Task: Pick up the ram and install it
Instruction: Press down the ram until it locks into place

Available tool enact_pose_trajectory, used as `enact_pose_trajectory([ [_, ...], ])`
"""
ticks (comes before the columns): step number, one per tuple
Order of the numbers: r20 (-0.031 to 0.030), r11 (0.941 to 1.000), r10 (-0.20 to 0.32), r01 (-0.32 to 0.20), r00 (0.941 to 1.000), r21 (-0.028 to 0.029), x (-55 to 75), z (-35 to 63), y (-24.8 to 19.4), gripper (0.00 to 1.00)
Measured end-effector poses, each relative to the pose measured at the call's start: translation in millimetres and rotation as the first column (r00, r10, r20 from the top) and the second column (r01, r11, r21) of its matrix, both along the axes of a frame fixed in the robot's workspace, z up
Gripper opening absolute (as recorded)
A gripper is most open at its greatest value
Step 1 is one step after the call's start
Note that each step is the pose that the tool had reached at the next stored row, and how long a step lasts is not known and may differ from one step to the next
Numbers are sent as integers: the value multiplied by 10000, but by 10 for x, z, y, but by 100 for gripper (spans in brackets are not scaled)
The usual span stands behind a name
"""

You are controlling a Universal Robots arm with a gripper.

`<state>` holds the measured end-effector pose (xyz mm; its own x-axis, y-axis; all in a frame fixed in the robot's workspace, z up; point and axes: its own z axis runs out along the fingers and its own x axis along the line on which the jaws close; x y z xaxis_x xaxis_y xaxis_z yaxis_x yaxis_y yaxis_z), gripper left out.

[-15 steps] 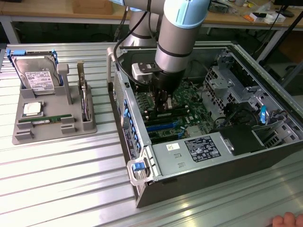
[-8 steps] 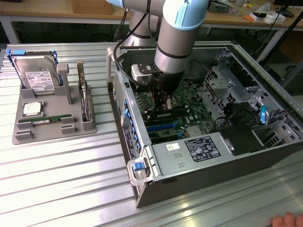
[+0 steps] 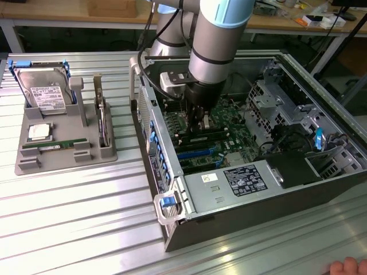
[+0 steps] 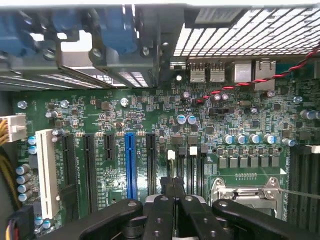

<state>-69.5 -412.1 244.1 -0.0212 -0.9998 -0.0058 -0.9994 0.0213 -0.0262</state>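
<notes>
A: Where's the ram [image 3: 54, 145]?

B: Lying flat in the grey tray [image 3: 69, 163] on the surface [image 3: 69, 229], at nine o'clock from the computer case [image 3: 189, 229] in the exterior view. Well apart from the arm.

A: And the jaws?

B: Closed, tips pressed together, nothing seen between them. Hanging low inside the case, over the motherboard [image 4: 240, 107], close to the black memory slots [image 3: 215, 133].

A: Risks?

B: Probably scraping. Closed tips that low could knock the small capacitors [image 4: 186, 119] or catch the processor socket [image 4: 245, 192] on any sideways drift. Could also snag the red-and-black wire [image 4: 260, 80]. Worth minding the hand [image 3: 347, 266] at five o'clock too, near the surface edge.
</notes>
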Motion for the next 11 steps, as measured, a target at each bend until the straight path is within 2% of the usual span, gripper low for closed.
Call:
enact_pose_trajectory([
  [11, -15, 10000, 0, 0, 10000, 0, 0, 426, 0, 11],
])
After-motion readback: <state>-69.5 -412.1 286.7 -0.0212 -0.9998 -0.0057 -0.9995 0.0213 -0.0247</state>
